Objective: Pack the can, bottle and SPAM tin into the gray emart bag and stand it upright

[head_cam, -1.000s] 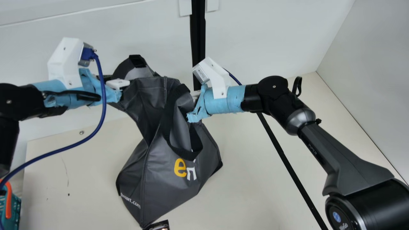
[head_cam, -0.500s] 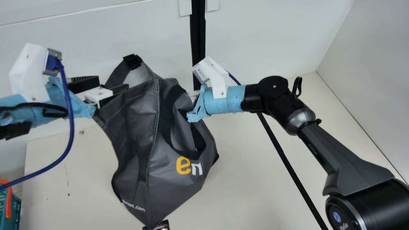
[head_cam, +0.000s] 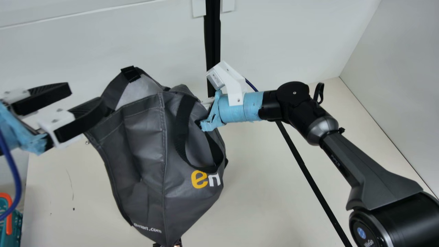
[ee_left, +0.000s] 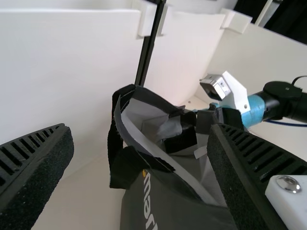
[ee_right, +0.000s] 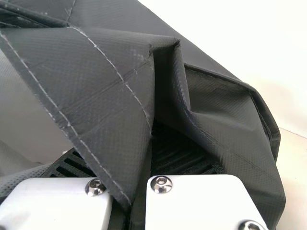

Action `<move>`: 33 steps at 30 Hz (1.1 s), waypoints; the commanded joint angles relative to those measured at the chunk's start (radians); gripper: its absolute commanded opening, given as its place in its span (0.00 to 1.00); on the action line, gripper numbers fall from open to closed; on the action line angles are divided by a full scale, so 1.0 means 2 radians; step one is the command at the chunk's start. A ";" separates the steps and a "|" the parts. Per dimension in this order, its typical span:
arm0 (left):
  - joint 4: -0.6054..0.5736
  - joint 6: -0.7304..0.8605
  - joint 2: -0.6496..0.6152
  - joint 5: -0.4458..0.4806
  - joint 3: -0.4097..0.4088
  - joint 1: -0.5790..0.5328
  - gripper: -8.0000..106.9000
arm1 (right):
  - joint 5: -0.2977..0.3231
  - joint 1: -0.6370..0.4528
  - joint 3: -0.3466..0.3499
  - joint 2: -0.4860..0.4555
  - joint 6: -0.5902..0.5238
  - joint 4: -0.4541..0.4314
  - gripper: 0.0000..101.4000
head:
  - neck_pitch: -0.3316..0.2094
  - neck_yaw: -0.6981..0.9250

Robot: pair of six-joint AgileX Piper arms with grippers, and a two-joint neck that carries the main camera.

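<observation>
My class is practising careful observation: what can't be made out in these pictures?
- Bottom of the bag: left wrist view, hidden by its walls.
- Fingertips of the right gripper: right wrist view, behind folded cloth.
- Small dark object: main view, covered by the bag, cut by the lower edge.
- Teal basket: main view, cut by the left edge.

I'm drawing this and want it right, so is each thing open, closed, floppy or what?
Gray bag: mouth open, sides creased.
Front handle: drooping in a loop.
Left end effector: open, holding nothing.
Right end effector: closed on the bag's cloth.
</observation>
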 commanded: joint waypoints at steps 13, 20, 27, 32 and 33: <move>0.098 -0.033 -0.062 -0.043 0.059 0.038 0.85 | 0.000 0.000 0.000 0.000 0.000 0.000 0.00 | -0.011 0.000; 0.210 -0.093 -0.097 -0.090 0.096 0.048 0.85 | 0.000 0.000 0.000 0.000 0.000 0.000 0.00 | -0.011 0.000; 0.362 -0.181 -0.135 -0.133 0.135 0.044 0.85 | 0.000 0.000 0.000 0.000 0.000 0.000 0.00 | -0.011 0.000; 0.469 -0.247 -0.162 -0.150 0.162 0.038 0.85 | 0.000 0.000 0.000 0.000 0.000 0.000 0.00 | -0.011 0.000; 0.489 -0.261 -0.167 -0.152 0.168 0.036 0.85 | 0.000 0.000 0.000 0.000 0.000 0.000 0.00 | -0.011 0.000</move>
